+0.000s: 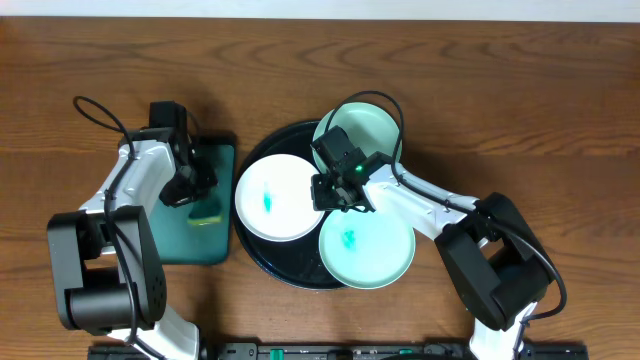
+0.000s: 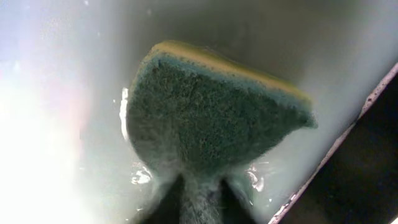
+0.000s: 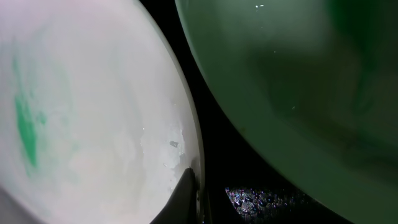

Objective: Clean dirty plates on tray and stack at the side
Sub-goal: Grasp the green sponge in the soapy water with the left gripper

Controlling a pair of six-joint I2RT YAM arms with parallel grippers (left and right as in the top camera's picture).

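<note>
A white plate [image 1: 275, 197] with a teal smear lies on the left of the round black tray [image 1: 262, 150]. My right gripper [image 1: 335, 190] is shut on its right rim. In the right wrist view one finger [image 3: 183, 196] rests on the white plate [image 3: 93, 124] at its edge. A clean mint plate [image 1: 360, 135] overlaps the tray's far rim. Another mint plate [image 1: 367, 243], smeared teal, overlaps the near right rim. My left gripper [image 1: 195, 195] is over the green tray, shut on a sponge [image 2: 211, 118] that is squeezed between its fingers.
The small rectangular dark-green tray [image 1: 215, 250] sits left of the black tray and looks wet and glaring in the left wrist view. Its edge [image 2: 348, 143] runs diagonally at the right. Bare wooden table [image 1: 520, 90] surrounds both trays.
</note>
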